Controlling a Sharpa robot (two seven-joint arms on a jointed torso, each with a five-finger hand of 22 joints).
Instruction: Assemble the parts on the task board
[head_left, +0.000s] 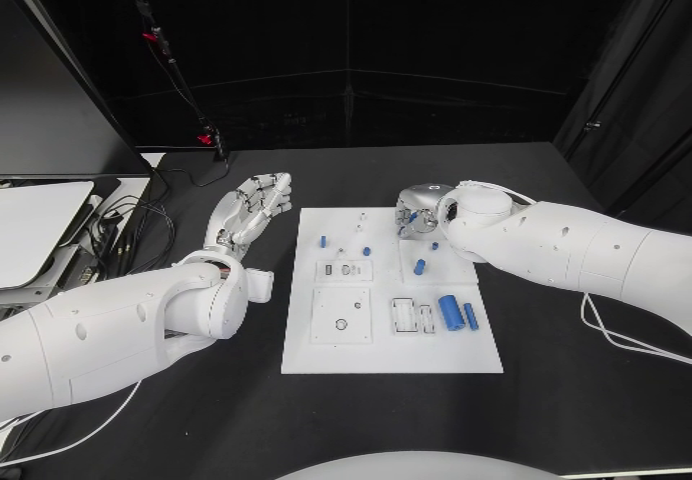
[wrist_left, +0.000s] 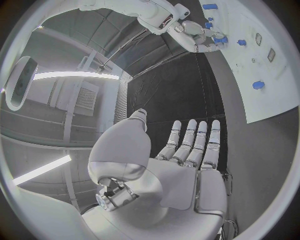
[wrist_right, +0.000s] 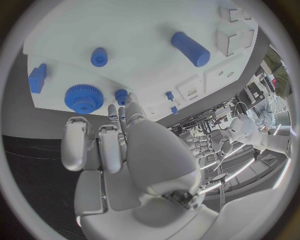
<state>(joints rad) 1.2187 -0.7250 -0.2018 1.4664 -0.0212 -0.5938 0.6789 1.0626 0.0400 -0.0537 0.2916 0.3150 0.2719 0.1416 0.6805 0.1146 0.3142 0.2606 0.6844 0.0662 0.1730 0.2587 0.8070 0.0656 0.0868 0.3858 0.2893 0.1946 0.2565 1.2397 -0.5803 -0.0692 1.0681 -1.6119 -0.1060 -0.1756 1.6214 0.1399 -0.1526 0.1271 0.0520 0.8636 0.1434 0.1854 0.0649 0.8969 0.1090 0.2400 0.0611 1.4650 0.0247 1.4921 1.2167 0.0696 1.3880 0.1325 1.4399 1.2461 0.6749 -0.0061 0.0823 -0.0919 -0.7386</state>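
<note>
The task board (head_left: 392, 350) lies flat in the middle of the black table (head_left: 577, 400), its long sides running away from the robot. Small blue parts are scattered over it: a long blue cylinder (head_left: 450, 313) near the right edge with a thinner blue pin (head_left: 472, 317) just beside it, a short blue peg (head_left: 420, 267) further up, and little blue pieces (head_left: 323, 240) near the far left corner.

The left hand (head_left: 248, 213) rests off the board, just beside its far left corner, fingers (wrist_left: 195, 145) stretched out straight and side by side, holding nothing.

The right hand (head_left: 418, 213) hovers over the far right part of the board. From the right wrist view its fingers (wrist_right: 100, 145) curl down toward a blue gear (wrist_right: 82, 97) and a small blue knob (wrist_right: 121, 95); it may be pinching the knob, but the fingertips hide the contact, so the grip cannot be told.
</note>
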